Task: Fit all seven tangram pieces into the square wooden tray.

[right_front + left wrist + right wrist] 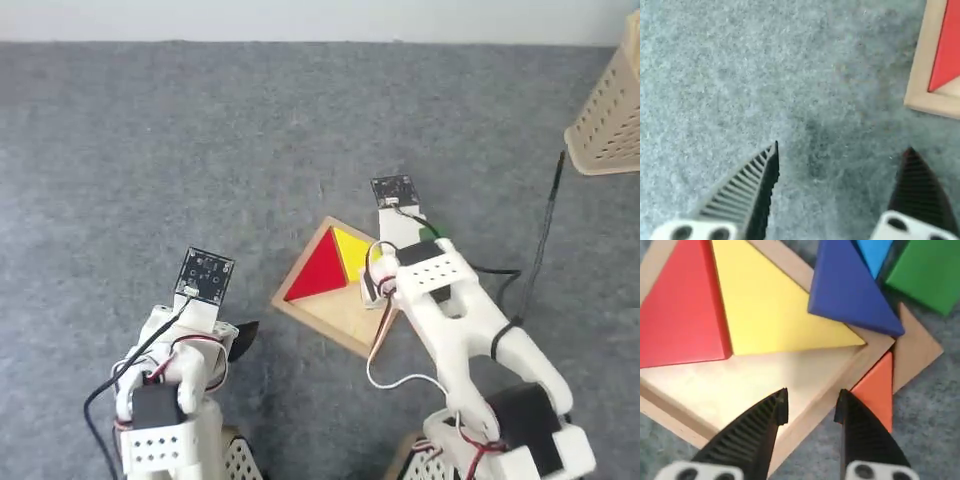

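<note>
right wrist view: red triangle and yellow triangle sit in the wooden tray; two of seven placed, by my judgement. dark blue piece overlaps the rim, while green piece and orange piece lie outside. my right claw hovers over the tray's edge, narrowly parted, empty. my left claw hangs wide over the desk beside the tray.

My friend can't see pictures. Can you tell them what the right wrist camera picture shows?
The right tool, open, hangs over the wooden tray, where a red triangle and a yellow triangle lie side by side. A dark blue piece overlaps the yellow one; a light blue piece, a green piece and an orange piece sit near the tray's edge.
</note>
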Robot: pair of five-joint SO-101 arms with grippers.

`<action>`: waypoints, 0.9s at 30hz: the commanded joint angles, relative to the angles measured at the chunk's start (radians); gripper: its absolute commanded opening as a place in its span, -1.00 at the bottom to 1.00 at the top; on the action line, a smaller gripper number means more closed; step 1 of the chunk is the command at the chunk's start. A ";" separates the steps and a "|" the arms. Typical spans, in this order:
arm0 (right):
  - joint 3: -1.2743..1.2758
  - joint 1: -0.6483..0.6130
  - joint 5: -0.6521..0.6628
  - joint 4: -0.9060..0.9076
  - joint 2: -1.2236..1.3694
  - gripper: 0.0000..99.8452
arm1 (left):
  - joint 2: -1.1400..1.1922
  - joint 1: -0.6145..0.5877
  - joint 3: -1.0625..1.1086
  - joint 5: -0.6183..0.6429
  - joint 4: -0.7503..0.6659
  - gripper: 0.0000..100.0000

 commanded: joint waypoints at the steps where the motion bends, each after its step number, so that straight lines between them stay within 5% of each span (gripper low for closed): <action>1: 0.008 -0.030 -0.083 -0.013 -0.067 -0.70 | -0.014 0.005 -0.005 -0.005 0.000 -0.29; 20: 0.086 -0.082 -0.109 0.048 -0.068 -0.70 | -0.014 0.005 -0.005 -0.005 0.000 -0.29; 27: 0.114 -0.067 0.069 -0.021 -0.067 -0.94 | -0.014 0.005 -0.005 -0.005 0.000 -0.29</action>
